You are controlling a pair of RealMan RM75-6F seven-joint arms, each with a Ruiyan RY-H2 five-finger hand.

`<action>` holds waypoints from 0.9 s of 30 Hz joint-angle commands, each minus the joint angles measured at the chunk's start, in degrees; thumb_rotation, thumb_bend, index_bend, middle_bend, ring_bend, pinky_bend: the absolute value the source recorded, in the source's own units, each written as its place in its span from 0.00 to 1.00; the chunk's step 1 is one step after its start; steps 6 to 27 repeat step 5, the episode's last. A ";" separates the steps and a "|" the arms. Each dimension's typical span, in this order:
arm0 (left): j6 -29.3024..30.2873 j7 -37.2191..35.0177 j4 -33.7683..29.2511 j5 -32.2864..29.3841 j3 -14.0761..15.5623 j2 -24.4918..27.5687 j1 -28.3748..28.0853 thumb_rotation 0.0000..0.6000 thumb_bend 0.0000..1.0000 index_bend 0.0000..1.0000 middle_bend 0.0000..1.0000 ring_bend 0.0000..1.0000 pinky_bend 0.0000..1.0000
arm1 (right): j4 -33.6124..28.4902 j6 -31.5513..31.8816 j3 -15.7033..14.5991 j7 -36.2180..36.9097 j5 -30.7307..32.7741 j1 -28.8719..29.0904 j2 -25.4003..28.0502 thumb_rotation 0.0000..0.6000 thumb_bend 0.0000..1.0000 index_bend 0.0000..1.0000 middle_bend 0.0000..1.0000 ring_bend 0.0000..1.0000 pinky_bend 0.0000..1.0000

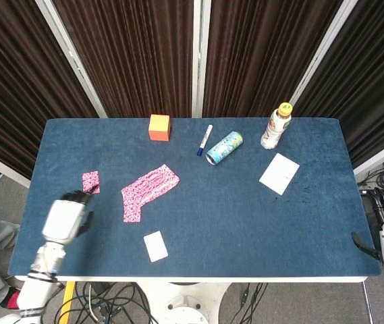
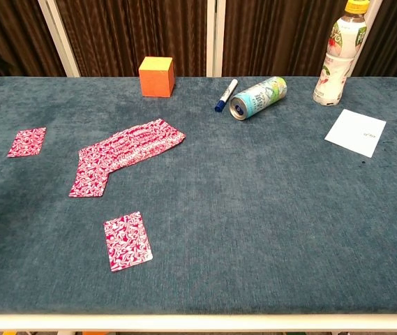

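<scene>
From the head view, the left hand (image 1: 65, 217) hangs over the table's (image 1: 245, 216) left side, holding nothing, finger spread unclear; the lone card (image 1: 155, 246) lies near the front edge, long axis running front to back, slightly tilted. Chest view: the lone card (image 2: 127, 240) lies flat, pattern up, apart from the fanned cards (image 2: 118, 157).

Left hand (image 1: 65, 217) raised, empty (fingers spread, seemingly).

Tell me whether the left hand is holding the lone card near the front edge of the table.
No. In the head view the left hand is off to the side of the lone card, which lies flat on the table, untouched.
</scene>
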 commanded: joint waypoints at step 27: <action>3.17 -12.76 1.15 0.61 1.24 6.46 7.51 1.00 0.42 0.14 0.00 0.00 0.03 | 0.48 2.75 -0.11 -2.45 -1.46 -0.68 -1.90 1.00 0.20 0.00 0.00 0.00 0.00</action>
